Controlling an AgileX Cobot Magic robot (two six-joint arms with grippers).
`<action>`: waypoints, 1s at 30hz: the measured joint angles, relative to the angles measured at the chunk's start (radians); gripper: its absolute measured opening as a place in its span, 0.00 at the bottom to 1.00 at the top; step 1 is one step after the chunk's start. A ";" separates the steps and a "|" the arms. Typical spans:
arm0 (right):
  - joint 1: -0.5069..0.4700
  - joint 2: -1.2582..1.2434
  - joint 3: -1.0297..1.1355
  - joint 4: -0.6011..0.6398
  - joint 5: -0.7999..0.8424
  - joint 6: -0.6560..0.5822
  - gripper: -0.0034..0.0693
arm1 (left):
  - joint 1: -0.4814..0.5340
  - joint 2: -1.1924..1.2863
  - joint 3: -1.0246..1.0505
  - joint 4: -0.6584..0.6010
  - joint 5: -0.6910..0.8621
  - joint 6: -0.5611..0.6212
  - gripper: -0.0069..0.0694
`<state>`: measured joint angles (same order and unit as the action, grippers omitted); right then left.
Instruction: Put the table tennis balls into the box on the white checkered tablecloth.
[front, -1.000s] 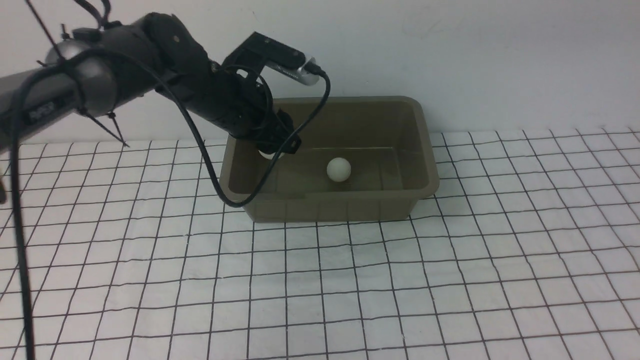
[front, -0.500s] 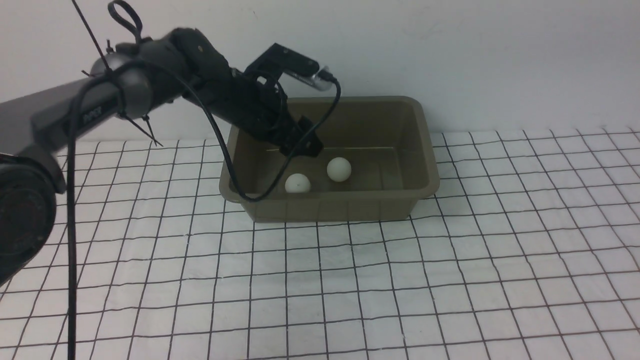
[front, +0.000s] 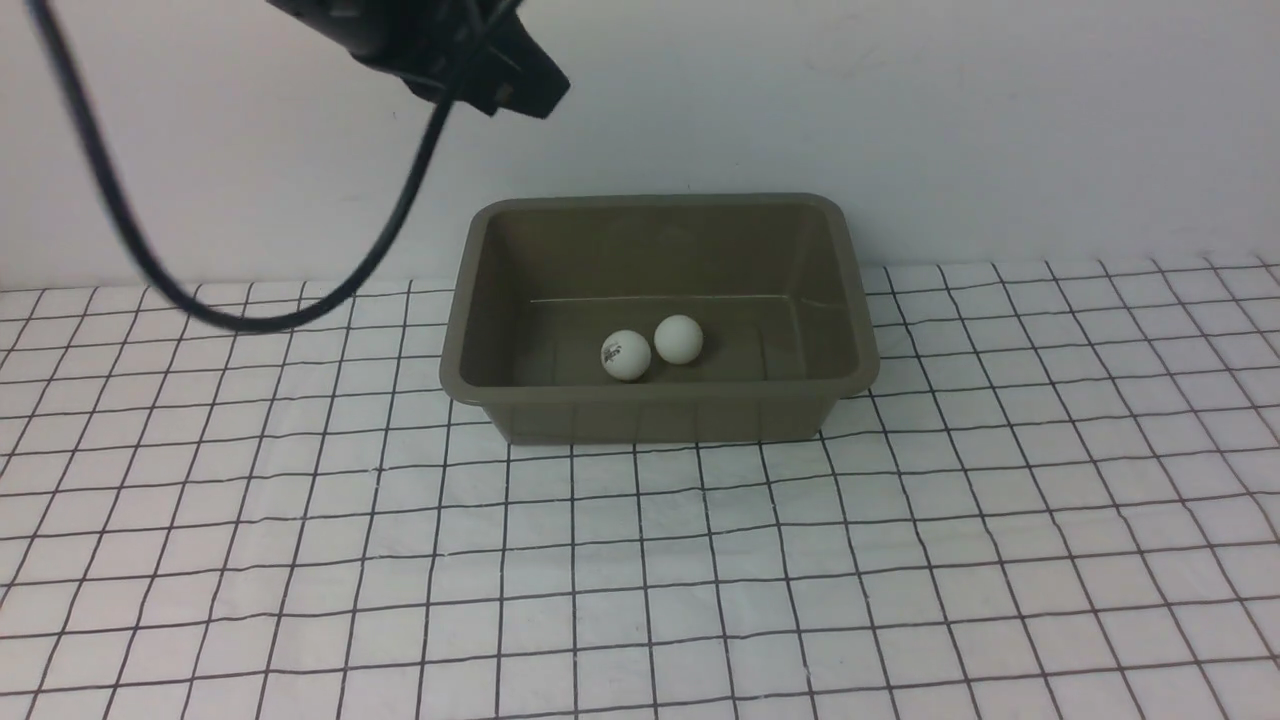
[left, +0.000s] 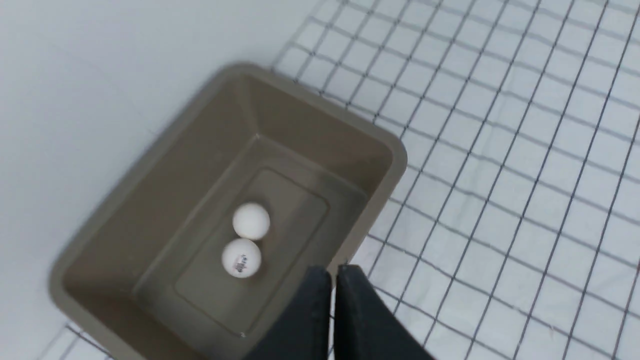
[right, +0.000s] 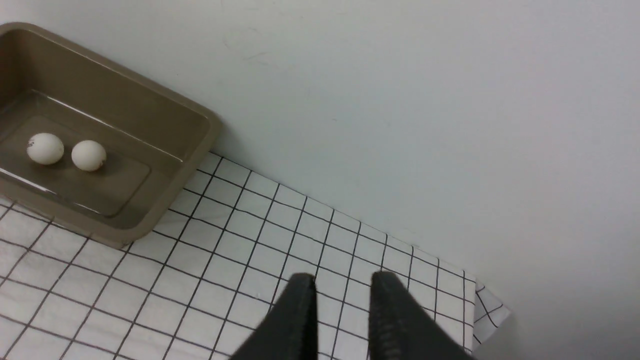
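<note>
Soft, even light leaves faint shadows under the table tennis balls (front: 626, 355); left wrist view slightly blurred.

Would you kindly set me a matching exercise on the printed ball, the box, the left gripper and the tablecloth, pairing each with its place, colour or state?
1. printed ball
2. box
3. left gripper
4. tablecloth

A. white with a thin black grid
B. high in the air, jaws shut
C. olive-green, open-topped
D. on the box floor, next to the plain ball

Pairs: 1-D, 2-C, 3-B, 4-A.
</note>
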<state>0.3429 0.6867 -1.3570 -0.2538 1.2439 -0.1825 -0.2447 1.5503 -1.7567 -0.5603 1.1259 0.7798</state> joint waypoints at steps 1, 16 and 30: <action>0.000 -0.033 0.037 0.000 -0.009 0.009 0.04 | 0.001 -0.029 0.028 -0.001 -0.021 0.000 0.09; 0.000 -0.478 0.681 0.016 -0.177 0.189 0.03 | 0.002 -0.682 0.903 -0.013 -0.469 0.021 0.09; 0.000 -0.700 0.927 0.004 -0.419 0.290 0.02 | 0.003 -1.253 1.407 -0.142 -0.713 0.016 0.09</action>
<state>0.3429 -0.0135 -0.4301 -0.2497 0.8248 0.1070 -0.2421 0.2971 -0.3495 -0.7027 0.4128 0.7961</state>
